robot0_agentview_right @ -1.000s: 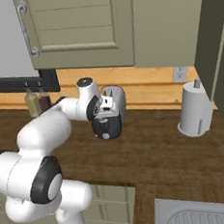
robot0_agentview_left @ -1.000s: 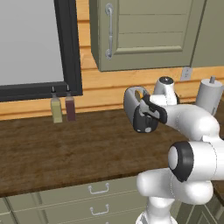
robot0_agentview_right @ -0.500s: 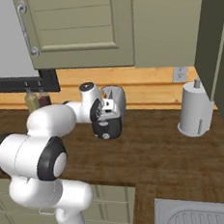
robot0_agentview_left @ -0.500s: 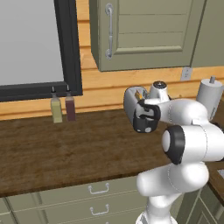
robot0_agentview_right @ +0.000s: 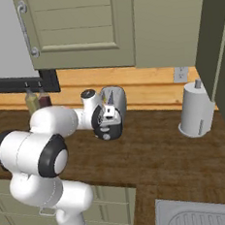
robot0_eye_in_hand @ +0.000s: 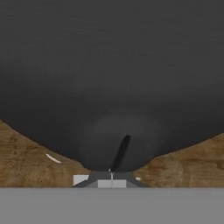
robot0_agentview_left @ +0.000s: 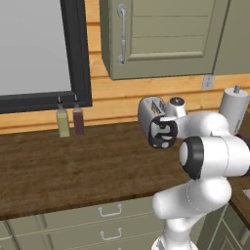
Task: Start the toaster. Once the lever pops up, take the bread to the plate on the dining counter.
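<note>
toaster (robot0_agentview_left: 150,113) at back of wood counter (robot0_agentview_left: 73,166), black end panel facing you | gripper (robot0_eye_in_hand: 111,174) pressed to that panel, fingers together, holding nothing | in the last second your elbow swung, hand barely moved | lever push likely under way; bread not yet your concern

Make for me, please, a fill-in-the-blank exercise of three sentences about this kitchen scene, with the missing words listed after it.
1. The gripper is at the black end panel of the ____, with its fingers together.
2. Two small bottles stand on the counter under the ____ frame of the window.
3. In the right base view, the pale grey cylinder stands to the ____ of the silver-grey appliance.

Missing words: toaster; black; right
</note>
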{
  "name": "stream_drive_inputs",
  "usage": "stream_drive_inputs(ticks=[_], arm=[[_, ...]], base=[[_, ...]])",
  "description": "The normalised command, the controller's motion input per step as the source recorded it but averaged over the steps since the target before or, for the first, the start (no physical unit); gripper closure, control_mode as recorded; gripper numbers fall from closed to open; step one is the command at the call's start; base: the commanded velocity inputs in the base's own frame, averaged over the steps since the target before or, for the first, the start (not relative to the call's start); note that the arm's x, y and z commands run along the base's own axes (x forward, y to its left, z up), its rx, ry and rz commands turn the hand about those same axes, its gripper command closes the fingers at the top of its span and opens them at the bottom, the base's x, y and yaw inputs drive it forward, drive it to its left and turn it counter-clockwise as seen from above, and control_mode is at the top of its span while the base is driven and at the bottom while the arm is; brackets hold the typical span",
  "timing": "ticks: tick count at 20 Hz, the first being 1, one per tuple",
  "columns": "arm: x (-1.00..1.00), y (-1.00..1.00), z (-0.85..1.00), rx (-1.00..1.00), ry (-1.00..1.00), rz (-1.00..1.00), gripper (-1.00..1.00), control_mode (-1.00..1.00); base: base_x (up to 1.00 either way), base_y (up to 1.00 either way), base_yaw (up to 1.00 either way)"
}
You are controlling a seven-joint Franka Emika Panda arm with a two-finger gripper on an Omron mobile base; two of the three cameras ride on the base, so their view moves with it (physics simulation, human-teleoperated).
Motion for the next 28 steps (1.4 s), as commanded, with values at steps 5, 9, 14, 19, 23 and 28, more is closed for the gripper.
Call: stream_drive_inputs(ticks=[5,9,14,19,23,28], arm=[[-0.32,0.00,-0.73,0.00,0.00,0.02,1.00,-1.00],[-0.32,0.00,-0.48,0.00,-0.01,0.02,1.00,-1.00],[-0.45,0.00,0.51,0.01,-0.13,0.00,1.00,-1.00],[-0.22,0.04,0.86,0.00,-0.05,0.00,1.00,-1.00],[-0.07,0.05,0.79,0.00,-0.05,0.00,1.00,-1.00],[0.00,0.06,0.59,0.00,-0.06,0.00,1.00,-1.00]], base=[[0.00,0.00,0.00],[0.00,0.00,0.00],[0.00,0.00,0.00],[0.00,0.00,0.00],[0.00,0.00,0.00],[0.00,0.00,0.00]])
